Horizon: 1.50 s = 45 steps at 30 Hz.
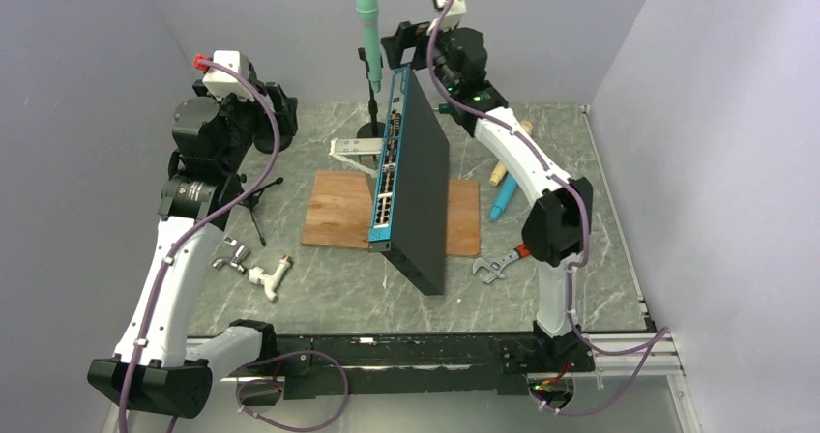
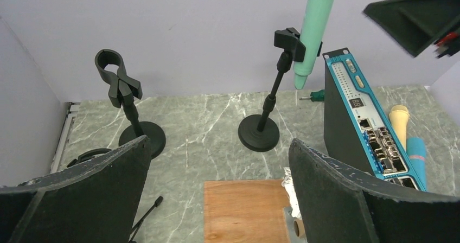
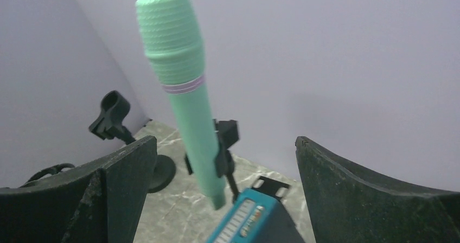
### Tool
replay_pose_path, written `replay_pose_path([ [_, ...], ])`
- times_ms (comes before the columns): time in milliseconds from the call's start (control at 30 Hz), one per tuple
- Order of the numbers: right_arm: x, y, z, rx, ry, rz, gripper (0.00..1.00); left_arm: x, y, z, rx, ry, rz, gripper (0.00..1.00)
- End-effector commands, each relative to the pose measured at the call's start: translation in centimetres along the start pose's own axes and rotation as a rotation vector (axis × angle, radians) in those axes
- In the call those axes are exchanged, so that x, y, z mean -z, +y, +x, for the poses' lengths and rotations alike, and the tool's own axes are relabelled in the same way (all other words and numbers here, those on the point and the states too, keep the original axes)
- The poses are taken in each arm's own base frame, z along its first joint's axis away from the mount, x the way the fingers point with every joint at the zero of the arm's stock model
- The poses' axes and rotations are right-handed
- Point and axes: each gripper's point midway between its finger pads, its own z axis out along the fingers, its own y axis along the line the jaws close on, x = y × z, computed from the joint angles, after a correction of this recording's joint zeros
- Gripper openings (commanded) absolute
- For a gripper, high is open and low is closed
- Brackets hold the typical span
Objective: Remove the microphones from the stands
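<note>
At the far edge of the worktop [image 1: 600, 259], near its middle, the green microphone [image 1: 368, 29] stands nearly upright, held in its stand [image 2: 259, 133]. My right gripper [image 3: 223, 141] hangs raised just beside it, fingers apart, not touching it. My left gripper [image 2: 218, 141], toward the left edge, is likewise spread, holding nothing.

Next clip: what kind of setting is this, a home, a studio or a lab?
Most likely a robot lab test cell: plain walls box in a marble-patterned table, and unrelated props share it, such as a green microphone on a stand, a network switch and a wrench.
</note>
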Motion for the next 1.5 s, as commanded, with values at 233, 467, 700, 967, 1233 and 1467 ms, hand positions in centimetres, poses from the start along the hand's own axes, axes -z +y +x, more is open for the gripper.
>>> replay_pose_path([
  [233, -4.4, 5.4, 1.6, 0.034, -0.095, -0.041, 0.93, -0.2, 1.5, -0.8, 0.047, -0.023, -0.02, 0.99],
  [467, -6.7, 4.4, 3.7, 0.123, -0.144, 0.07, 0.69, -0.6, 1.9, -0.5, 0.099, -0.003, 0.005, 0.98],
  [700, -8.0, 5.2, 4.3, 0.132, -0.161, 0.033, 0.41, -0.9, 3.2, -0.3, 0.151, 0.008, 0.004, 0.96],
  [967, -7.8, 7.3, 3.2, 0.06, -0.189, -0.047, 0.07, -1.3, 3.4, 0.0, 0.212, 0.0, 0.052, 0.93],
  [1233, -5.8, 14.3, -2.5, -0.035, -0.335, -0.262, 0.0, -2.2, 3.5, 1.2, 0.229, 0.018, 0.075, 0.92],
  [1467, -3.5, 18.6, -4.6, -0.007, -0.344, -0.352, 0.0, -1.9, 5.6, 1.3, 0.205, 0.01, -0.018, 0.93],
])
